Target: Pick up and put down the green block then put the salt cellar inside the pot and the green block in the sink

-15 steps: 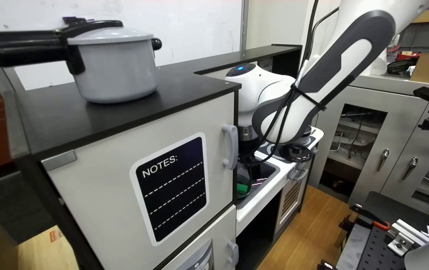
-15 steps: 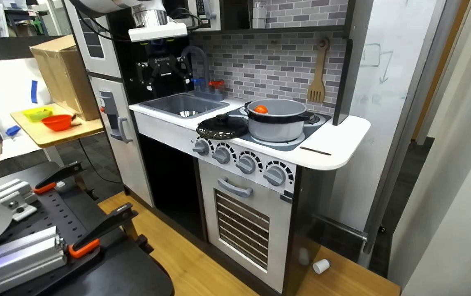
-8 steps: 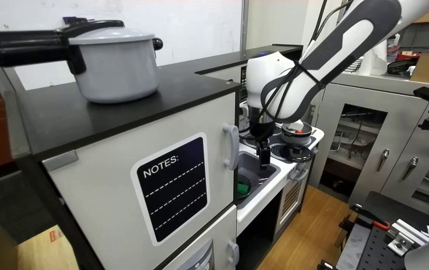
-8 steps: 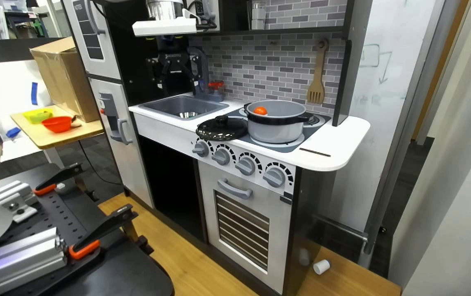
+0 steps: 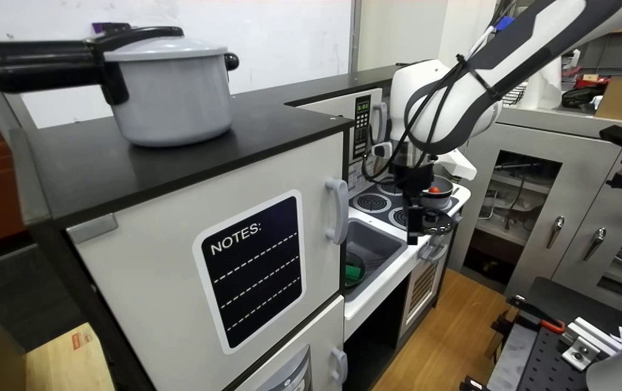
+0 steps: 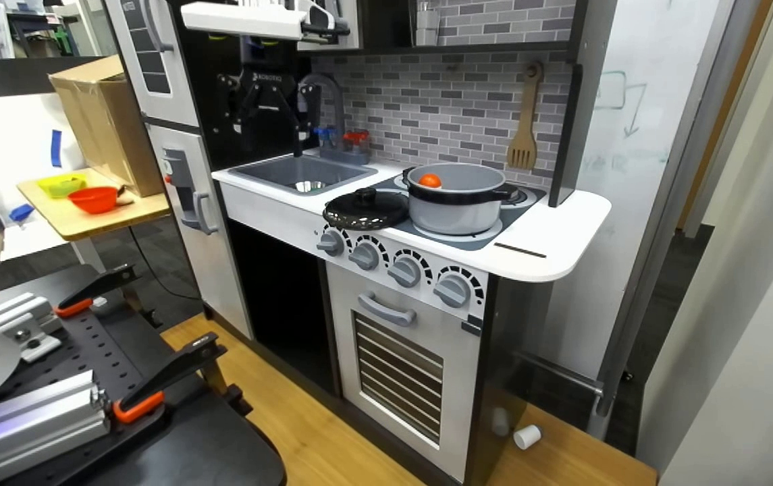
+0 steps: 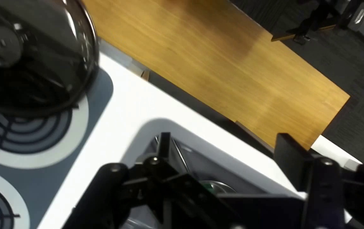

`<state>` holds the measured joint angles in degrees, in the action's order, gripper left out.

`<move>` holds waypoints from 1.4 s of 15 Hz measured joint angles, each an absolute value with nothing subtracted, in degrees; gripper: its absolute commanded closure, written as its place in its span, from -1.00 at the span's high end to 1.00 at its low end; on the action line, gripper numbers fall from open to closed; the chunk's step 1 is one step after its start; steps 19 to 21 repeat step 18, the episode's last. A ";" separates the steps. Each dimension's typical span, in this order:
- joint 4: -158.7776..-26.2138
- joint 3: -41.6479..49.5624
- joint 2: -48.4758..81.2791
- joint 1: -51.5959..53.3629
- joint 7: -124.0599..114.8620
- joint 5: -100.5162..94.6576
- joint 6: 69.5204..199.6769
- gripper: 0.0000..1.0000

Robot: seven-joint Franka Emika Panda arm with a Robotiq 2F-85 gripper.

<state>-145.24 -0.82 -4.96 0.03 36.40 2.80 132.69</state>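
Green block (image 5: 352, 273) lies in the sink, long axis unclear.

The bent arm (image 5: 465, 106) points its fingers (image 7: 291, 163) downward, spread apart.

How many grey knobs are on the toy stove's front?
4, in a row above the oven door: first knob, nearest the sink, second knob, third knob, and fourth knob, furthest from it. None looks hidden.
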 measured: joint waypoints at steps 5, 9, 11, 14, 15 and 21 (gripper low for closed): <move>-151.15 7.14 -17.38 -4.24 31.59 2.91 126.93 1.00; -152.77 9.47 -22.99 -5.17 23.48 2.90 124.83 1.00; -152.96 9.47 -24.11 -5.15 19.93 2.90 124.13 1.00; -152.97 9.46 -24.48 -5.14 18.16 2.90 123.57 1.00; -152.97 9.46 -24.48 -5.13 18.05 2.90 123.56 1.00; -152.97 9.46 -24.48 -5.13 17.95 2.90 123.54 1.00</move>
